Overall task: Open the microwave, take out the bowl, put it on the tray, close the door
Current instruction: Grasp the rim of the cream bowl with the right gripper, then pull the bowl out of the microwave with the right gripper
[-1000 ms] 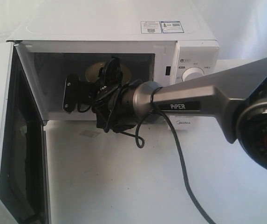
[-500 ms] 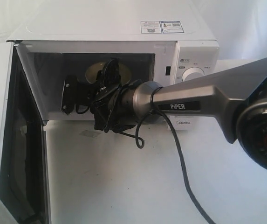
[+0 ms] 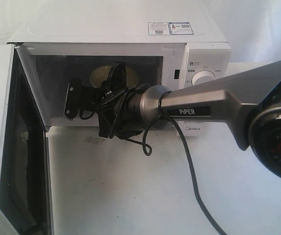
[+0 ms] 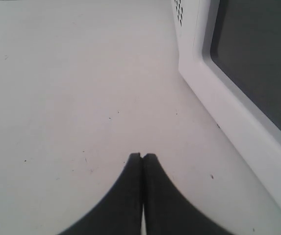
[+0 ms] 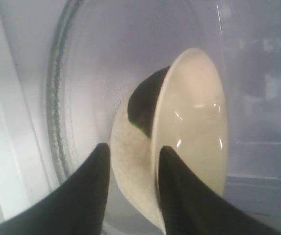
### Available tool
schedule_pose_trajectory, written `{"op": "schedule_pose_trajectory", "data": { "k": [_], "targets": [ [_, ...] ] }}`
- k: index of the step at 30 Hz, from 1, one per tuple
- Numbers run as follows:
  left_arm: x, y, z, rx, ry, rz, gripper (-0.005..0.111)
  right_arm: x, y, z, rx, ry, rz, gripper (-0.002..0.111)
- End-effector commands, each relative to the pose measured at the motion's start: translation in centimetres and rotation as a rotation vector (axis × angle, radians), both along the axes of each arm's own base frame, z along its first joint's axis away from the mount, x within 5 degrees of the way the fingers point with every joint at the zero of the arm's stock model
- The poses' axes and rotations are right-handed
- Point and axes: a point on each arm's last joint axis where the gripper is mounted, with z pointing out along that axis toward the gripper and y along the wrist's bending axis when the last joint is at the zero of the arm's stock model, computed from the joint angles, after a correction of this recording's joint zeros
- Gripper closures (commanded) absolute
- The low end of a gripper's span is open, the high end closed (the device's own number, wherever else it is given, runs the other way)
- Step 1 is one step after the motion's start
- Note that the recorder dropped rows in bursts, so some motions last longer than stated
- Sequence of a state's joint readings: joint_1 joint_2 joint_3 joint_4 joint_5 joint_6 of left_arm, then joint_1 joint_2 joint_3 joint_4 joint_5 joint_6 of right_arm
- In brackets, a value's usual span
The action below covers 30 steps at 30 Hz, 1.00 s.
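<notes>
While the door (image 3: 3,147) is standing open, step: right gripper (image 5: 134,147) is clamping bowl (image 5: 194,122) rim.
Left gripper (image 4: 142,155): sitting closed, empty.
Next: likely calling for level withdrawal.

White microwave (image 3: 120,29), stickers on top, knob at front R. Its door (image 3: 3,147) w/ dark window is swung wide open on the L. Cream glossy bowl (image 5: 194,127) sits inside the cavity, wall between my right gripper's closing fingers.
</notes>
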State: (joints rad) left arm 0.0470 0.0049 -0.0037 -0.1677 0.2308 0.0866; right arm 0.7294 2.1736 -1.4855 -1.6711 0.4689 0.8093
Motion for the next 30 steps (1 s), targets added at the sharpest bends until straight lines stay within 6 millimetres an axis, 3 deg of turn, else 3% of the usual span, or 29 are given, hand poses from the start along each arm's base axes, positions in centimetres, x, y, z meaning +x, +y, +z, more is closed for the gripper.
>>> {"op": "schedule_pose_trajectory", "data": {
  "k": [1, 4, 9, 20, 27, 30],
  "targets": [
    [0.0, 0.0, -0.1, -0.01, -0.001, 0.0, 0.107, 0.2, -0.2, 0.0, 0.011, 0.002, -0.015, 0.08],
    [0.0, 0.0, -0.1, -0.01, -0.001, 0.0, 0.107, 0.2, -0.2, 0.0, 0.009, 0.0, -0.019, 0.086],
    [0.0, 0.0, -0.1, -0.01, -0.001, 0.0, 0.107, 0.3, -0.4, 0.0, 0.002, -0.004, -0.045, 0.108],
    [0.0, 0.0, -0.1, -0.01, -0.001, 0.0, 0.107, -0.3, -0.1, 0.3, -0.023, -0.037, -0.094, 0.108],
    [0.0, 0.0, -0.1, -0.01, -0.001, 0.0, 0.107, -2.6, 1.7, 0.3, -0.023, -0.035, -0.157, 0.108],
    [0.0, 0.0, -0.1, -0.01, -0.001, 0.0, 0.107, -4.1, 2.2, 0.1, -0.135, 0.009, -0.154, 0.108]
  ]
}}
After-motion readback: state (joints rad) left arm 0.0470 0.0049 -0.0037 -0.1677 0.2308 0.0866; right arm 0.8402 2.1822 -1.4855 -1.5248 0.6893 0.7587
